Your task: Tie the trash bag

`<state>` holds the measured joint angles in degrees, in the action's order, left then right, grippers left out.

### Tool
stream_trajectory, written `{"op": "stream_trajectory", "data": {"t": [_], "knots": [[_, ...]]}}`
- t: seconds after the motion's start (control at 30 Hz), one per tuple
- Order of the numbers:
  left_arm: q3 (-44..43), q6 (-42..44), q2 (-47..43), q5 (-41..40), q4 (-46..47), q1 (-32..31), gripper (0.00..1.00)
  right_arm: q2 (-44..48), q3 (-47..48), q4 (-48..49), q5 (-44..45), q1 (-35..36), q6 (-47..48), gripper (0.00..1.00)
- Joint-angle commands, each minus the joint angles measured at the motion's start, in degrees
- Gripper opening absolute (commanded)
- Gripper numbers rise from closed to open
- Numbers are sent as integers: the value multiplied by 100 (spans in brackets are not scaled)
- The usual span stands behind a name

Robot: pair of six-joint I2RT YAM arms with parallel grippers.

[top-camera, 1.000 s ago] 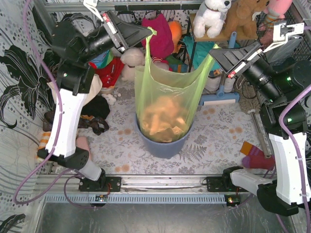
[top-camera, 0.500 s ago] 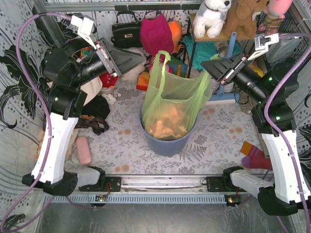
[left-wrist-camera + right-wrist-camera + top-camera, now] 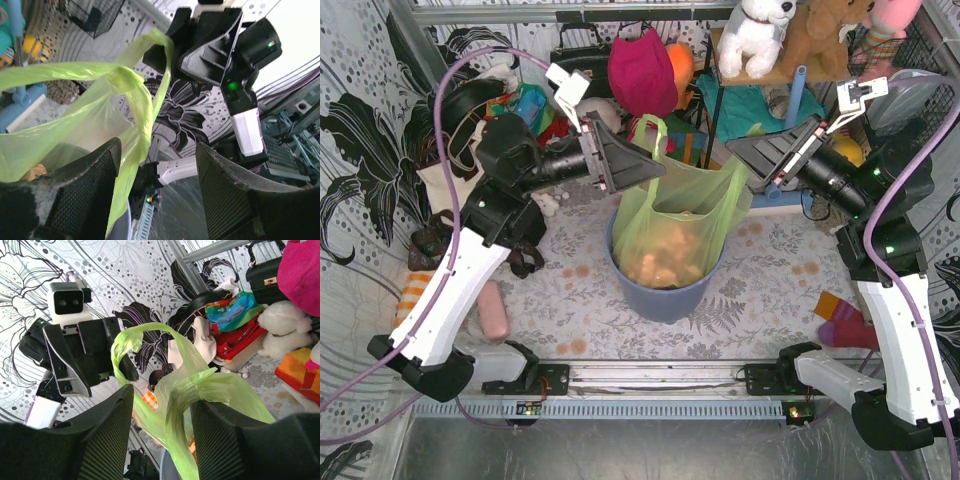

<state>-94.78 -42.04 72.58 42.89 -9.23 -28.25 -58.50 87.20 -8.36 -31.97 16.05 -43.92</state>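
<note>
The lime-green trash bag [image 3: 680,215] stands in a blue-grey bin [image 3: 665,295], with tan paper showing through it. One handle loop [image 3: 656,130] sticks up at the back. My left gripper [image 3: 656,172] is at the bag's upper left edge and stands open. In the left wrist view a green handle strand [image 3: 137,115] hangs loose beside the left finger [image 3: 85,192] of my left gripper [image 3: 157,172]. My right gripper [image 3: 733,152] is at the bag's upper right corner. It [image 3: 162,412] is open, with a bag strand [image 3: 187,400] lying loose between its jaws, against the right finger [image 3: 227,432].
Plush toys [image 3: 760,35], a black handbag [image 3: 582,68] and a magenta bag [image 3: 642,72] crowd the back. A pink object [image 3: 495,310] lies on the mat at left, a striped sock [image 3: 845,325] at right. The mounting rail [image 3: 660,380] runs along the near edge.
Both grippers have opened and let go of the bag's handles. The bag has sagged lower into the bin. My left arm has swung in and down toward the bag; the right has shifted slightly.
</note>
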Motion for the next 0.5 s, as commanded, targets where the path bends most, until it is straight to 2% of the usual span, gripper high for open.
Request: {"op": "stream_trajectory", "data": {"t": [0.0, 0.13, 0.33, 0.47], "knots": [[-194, 611, 95, -514, -148, -248, 70, 131, -100, 315, -165, 9, -80, 49], [-422, 946, 374, -902, -472, -302, 70, 122, -127, 295, -227, 8, -81, 49], [-1020, 57, 916, -496, 758, -321, 67, 68, -403, 938, -292, 7, -522, 48], [-2323, -217, 1252, -505, 744, -317, 64, -521, 662, 1181, -513, 10, -779, 46]]}}
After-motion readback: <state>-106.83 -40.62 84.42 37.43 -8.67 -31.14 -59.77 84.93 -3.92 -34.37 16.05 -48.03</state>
